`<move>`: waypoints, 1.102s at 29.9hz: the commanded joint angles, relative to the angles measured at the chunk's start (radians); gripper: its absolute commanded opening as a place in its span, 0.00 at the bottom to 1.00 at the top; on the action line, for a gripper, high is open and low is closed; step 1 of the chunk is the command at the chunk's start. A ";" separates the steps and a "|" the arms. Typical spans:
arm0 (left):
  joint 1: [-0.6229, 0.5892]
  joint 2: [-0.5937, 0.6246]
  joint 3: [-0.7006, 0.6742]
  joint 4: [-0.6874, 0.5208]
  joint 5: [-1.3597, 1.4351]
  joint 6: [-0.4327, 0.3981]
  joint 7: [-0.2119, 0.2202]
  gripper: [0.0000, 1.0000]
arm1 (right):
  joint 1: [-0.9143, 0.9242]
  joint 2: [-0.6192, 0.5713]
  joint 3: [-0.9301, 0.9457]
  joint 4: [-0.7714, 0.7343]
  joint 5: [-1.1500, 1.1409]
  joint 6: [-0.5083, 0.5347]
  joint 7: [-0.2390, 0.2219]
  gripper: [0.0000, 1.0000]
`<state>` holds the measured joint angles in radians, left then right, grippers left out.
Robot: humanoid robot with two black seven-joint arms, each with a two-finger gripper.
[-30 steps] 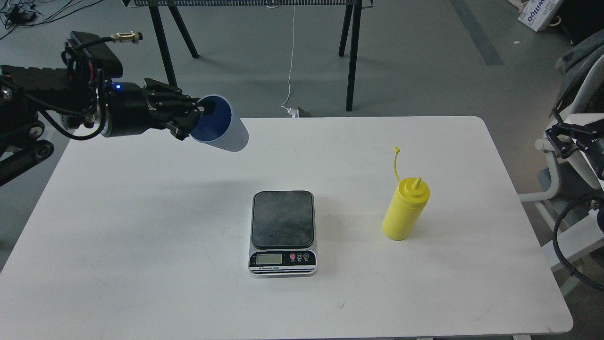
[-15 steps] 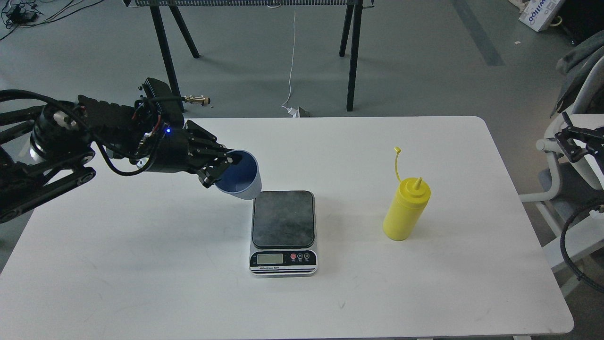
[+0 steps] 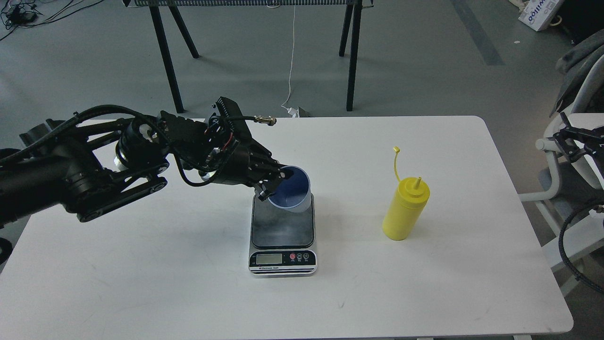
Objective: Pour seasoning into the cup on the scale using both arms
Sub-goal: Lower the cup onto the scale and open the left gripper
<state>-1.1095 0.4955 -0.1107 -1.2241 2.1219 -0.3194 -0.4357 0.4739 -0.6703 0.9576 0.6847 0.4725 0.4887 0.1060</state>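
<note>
My left gripper is shut on the rim of the light-blue cup and holds it tilted over the far part of the scale; I cannot tell whether the cup touches the dark platform. The yellow seasoning bottle stands upright on the table to the right of the scale, its cap strap sticking up. My right gripper is at the far right edge, off the table, small and dark; its fingers cannot be told apart.
The white table carries only the scale and the bottle. A white chair frame and cables stand past its right edge. Black stand legs rise behind the table's far edge.
My left arm has carried the cup to the right and down, from the table's far left to above the scale. The right gripper has barely shifted.
</note>
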 commanded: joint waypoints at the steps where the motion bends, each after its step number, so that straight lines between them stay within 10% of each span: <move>1: -0.001 -0.008 0.005 0.017 0.000 -0.001 -0.001 0.16 | 0.000 0.000 0.000 -0.002 0.000 0.000 0.000 1.00; 23: 0.002 0.012 0.054 0.025 -0.002 -0.003 -0.001 0.22 | -0.001 0.000 0.000 -0.005 -0.002 0.000 0.000 1.00; 33: -0.006 0.084 0.046 -0.043 -0.005 -0.001 -0.011 0.45 | -0.006 0.000 0.000 -0.004 -0.002 0.000 0.000 1.00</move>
<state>-1.1099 0.5502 -0.0604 -1.2288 2.1198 -0.3222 -0.4430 0.4680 -0.6702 0.9571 0.6811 0.4709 0.4887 0.1060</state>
